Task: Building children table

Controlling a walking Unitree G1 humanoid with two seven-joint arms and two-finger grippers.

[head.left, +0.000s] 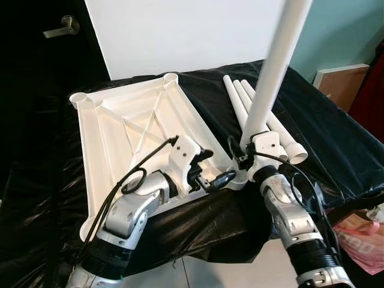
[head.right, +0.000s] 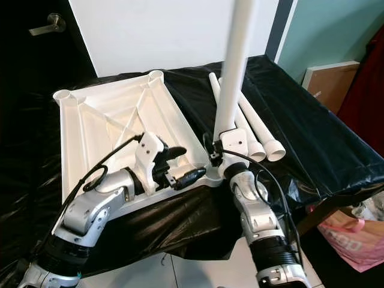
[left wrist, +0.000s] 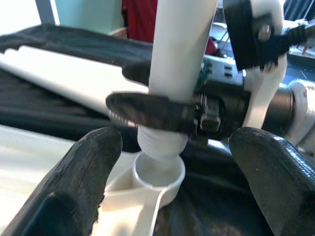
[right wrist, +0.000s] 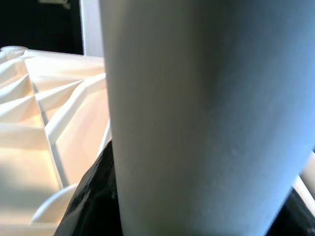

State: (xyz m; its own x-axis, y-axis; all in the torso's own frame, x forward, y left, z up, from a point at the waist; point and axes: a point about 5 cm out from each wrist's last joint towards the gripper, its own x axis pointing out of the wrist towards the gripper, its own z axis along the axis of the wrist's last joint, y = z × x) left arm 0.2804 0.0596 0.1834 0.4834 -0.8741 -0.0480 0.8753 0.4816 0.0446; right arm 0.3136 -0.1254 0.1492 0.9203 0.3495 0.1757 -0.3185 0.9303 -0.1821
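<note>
The right end effector [head.left: 252, 157] is clamping the white leg [head.left: 273, 66] upright, its long axis running to the top of the frame. The threaded end is sitting right over the corner socket [left wrist: 158, 173] of the upturned tabletop [head.left: 129, 129], perhaps just entering. The left end effector [head.left: 210, 171] is waiting spread wide beside it at lower centre. Spare legs [head.left: 264, 123] are crowding the bench [head.left: 336, 144] on the right.

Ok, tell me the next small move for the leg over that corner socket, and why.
Probably lower the right end effector straight down. It is shut on the upright table leg, whose threaded end hangs just above the corner socket of the upturned tabletop, roughly lined up but not seated. The left end effector waits open beside it.
</note>
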